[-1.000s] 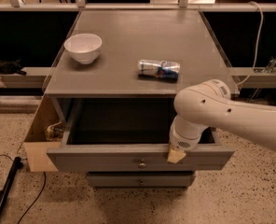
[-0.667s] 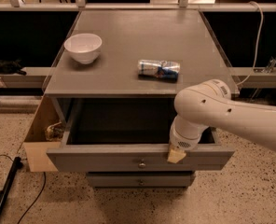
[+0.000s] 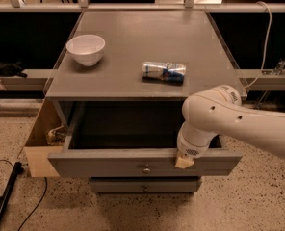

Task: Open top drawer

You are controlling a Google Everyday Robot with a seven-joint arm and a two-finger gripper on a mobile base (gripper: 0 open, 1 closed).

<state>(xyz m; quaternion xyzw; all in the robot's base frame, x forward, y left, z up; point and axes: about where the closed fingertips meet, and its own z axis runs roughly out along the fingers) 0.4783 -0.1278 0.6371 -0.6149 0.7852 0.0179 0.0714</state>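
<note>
Top drawer (image 3: 109, 166): pulled out, interior dark.
Gripper (image 3: 183, 161): on the drawer's front rim, right of its knob (image 3: 146, 169); grip cannot tell.
Tabletop (image 3: 133, 37): 1 white bowl (image 3: 85, 49), 1 can (image 3: 164, 72) on its side.

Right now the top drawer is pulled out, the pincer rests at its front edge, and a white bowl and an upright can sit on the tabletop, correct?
Not quite: the camera view shows the can lying on its side, not upright. The rest holds: top drawer pulled out, pincer at its front edge, white bowl on the tabletop.
</note>
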